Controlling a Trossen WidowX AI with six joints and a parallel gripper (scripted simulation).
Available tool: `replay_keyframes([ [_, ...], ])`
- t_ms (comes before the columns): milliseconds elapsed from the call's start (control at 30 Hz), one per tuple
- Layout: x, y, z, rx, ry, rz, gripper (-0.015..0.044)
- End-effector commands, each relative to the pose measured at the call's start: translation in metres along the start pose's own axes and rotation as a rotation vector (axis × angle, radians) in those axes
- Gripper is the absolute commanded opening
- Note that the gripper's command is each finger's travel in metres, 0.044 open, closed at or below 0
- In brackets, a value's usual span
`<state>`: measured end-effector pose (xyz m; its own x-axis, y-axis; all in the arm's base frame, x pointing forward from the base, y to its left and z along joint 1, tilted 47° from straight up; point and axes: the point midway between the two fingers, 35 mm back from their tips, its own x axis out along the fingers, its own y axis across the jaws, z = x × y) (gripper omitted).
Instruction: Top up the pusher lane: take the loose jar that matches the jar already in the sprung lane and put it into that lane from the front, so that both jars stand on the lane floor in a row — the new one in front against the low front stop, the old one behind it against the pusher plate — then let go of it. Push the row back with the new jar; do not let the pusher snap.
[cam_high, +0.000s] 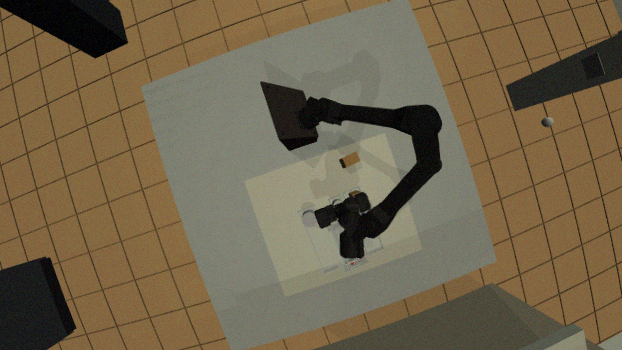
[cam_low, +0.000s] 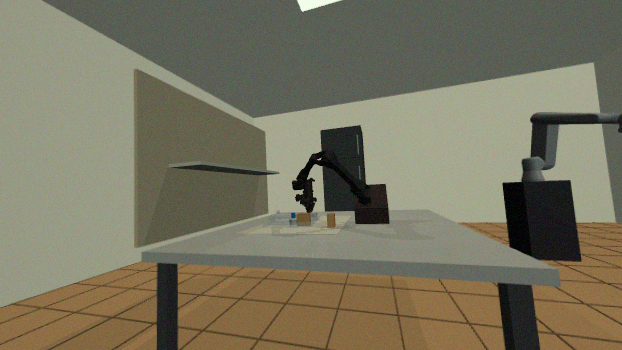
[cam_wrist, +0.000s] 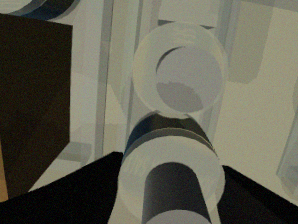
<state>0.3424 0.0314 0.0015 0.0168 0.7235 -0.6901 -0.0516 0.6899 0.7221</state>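
My gripper is shut on a jar. The held jar has a pale round top, a dark blue band and a dark knob-like post. It is upright over the front part of the clear-walled lane. Another round jar top shows just beyond it in the lane, close to or touching the held jar; the wrist view does not settle which. A pale plate-like part shows behind that jar. The held jar's base is hidden, so its contact with the lane floor cannot be told. The arm hides the fingers in the top view.
A brown box stands beside the lane. A second orange box stands nearer the robot's base. Part of a blue-banded round thing shows at the wrist view's upper left. A round jar stands at the rack's left.
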Motion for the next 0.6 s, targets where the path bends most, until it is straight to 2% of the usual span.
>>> replay_keyframes([
  [0, -0.0029, 0.0014, 0.0077, -0.013, -0.02, 0.002, 0.0],
  [567, -0.0012, 0.0014, 0.0092, -0.013, -0.02, 0.002, 0.0],
])
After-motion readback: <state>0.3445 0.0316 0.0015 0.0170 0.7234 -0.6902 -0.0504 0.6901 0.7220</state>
